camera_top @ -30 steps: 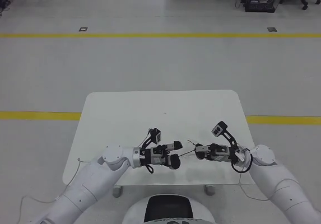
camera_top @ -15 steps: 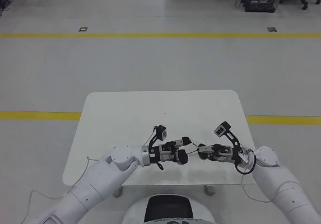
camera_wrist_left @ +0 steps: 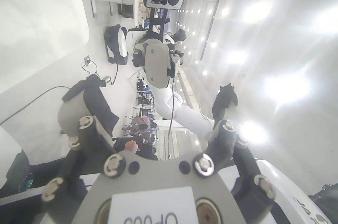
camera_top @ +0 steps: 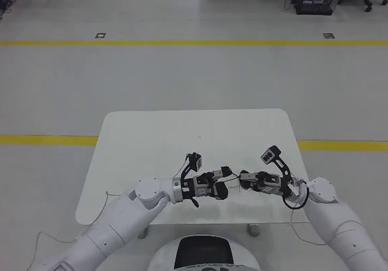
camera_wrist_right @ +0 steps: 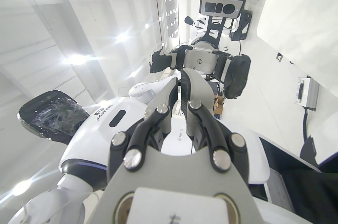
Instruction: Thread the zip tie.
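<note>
Left jaws seemingly nearer zip tie.

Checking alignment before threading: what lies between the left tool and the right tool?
In the top view, a thin dark zip tie crosses the short gap between the left tool and the right tool, above the white table.

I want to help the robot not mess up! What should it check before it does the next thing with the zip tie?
1. Right gripper shut on the zip tie: ok.
2. Left gripper open: ok.
3. The two facing each other, close together, above the table: ok.
4. Tie's tip lined up with its head: cannot tell, too thin to see.
5. Tie touching the left gripper: cannot tell.
</note>
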`<state>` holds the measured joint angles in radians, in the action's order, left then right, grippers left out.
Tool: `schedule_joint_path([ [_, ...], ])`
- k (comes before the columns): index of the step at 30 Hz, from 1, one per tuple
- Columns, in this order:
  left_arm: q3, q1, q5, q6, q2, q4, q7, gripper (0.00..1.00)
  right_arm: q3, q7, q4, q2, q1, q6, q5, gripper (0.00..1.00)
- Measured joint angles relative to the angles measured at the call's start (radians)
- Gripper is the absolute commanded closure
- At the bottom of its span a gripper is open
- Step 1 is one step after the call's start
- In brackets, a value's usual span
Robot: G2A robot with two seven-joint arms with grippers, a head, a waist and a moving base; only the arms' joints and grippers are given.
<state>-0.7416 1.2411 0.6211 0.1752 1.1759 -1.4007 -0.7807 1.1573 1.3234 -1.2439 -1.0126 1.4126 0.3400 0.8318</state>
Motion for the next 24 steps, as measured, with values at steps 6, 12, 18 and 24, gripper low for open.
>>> schedule_joint_path([
  [6, -0.002, 0.006, 0.001, 0.005, -0.002, -0.009, -0.008, 0.00, -0.009, -0.009, 0.002, -0.007, -0.005, -0.002, -0.013, 1.00],
  [12, 0.003, 0.005, 0.001, 0.003, -0.001, -0.008, -0.011, 0.00, -0.022, -0.014, 0.009, -0.014, -0.017, -0.006, -0.020, 1.00],
  [18, 0.004, 0.003, 0.003, 0.004, 0.000, -0.006, -0.015, 0.00, -0.022, -0.016, 0.012, -0.017, -0.019, -0.004, -0.026, 1.00],
  [24, 0.004, 0.002, 0.005, 0.004, 0.000, -0.004, -0.016, 0.11, -0.019, -0.014, 0.009, -0.019, -0.015, -0.002, -0.025, 1.00],
])
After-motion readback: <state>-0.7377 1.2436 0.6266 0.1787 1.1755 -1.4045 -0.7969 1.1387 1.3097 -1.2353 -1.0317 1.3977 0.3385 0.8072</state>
